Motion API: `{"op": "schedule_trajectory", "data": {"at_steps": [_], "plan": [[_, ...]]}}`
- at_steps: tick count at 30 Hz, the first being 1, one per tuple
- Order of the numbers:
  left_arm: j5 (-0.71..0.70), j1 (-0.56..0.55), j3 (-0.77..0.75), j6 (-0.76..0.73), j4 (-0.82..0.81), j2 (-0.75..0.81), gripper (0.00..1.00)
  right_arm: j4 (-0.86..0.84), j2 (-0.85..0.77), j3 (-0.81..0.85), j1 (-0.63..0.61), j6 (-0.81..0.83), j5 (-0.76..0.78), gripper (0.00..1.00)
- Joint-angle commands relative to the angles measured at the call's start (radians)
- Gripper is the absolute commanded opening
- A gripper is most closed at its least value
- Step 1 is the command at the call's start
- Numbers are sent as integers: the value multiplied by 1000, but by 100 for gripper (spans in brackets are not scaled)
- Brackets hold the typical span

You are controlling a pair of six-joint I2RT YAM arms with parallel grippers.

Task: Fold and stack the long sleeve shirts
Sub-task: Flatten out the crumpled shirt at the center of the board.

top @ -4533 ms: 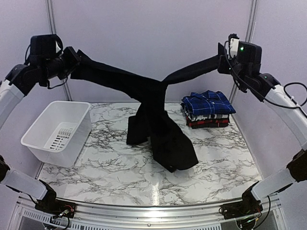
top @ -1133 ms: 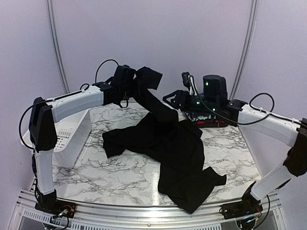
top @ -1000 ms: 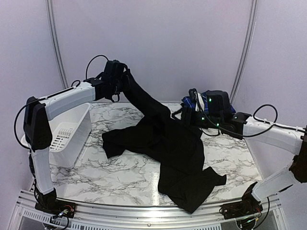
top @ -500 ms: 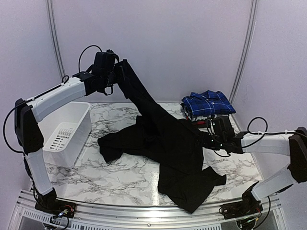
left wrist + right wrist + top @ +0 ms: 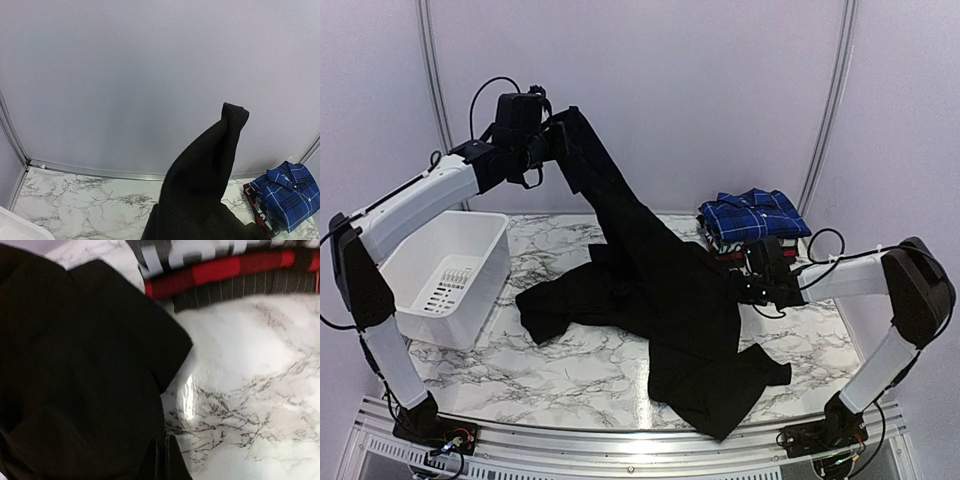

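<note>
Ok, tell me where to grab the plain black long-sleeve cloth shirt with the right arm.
Take the plain black long-sleeve cloth shirt by its thin right edge lying flat beside the folded plaid shirts, coming low from the right. The left gripper holds a sleeve high, so that edge lies loose, nearest the right gripper.

The black shirt (image 5: 670, 300) sprawls across the middle of the surface (image 5: 560, 370), one sleeve (image 5: 595, 180) slanting up at back left. The white basket (image 5: 395, 262) blocks the left edge, the plaid shirt stack (image 5: 752, 222) the back right corner. Bare marble shows front left and, seemingly, far right.
</note>
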State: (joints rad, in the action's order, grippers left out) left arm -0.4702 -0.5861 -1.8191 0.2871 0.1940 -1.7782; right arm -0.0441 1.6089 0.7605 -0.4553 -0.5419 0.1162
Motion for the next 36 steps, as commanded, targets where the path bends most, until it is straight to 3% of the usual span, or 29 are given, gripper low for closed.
{"op": "schedule_trajectory", "data": {"at_steps": [1, 13, 23, 30, 36], "plan": [[-38, 7, 0, -57, -6, 151, 0, 109, -100, 128, -8, 79, 82, 0], [-60, 6, 7, -201, -26, 499, 0, 376, -316, 532, -162, 317, 350, 0], [112, 6, 32, -273, -53, 730, 0, 456, -386, 897, -169, 467, 316, 0], [89, 6, 45, -277, -34, 770, 0, 520, -349, 1119, -170, 537, 319, 0], [-87, 6, -80, -282, 77, 648, 0, 569, -199, 1335, -166, 598, 286, 0]]}}
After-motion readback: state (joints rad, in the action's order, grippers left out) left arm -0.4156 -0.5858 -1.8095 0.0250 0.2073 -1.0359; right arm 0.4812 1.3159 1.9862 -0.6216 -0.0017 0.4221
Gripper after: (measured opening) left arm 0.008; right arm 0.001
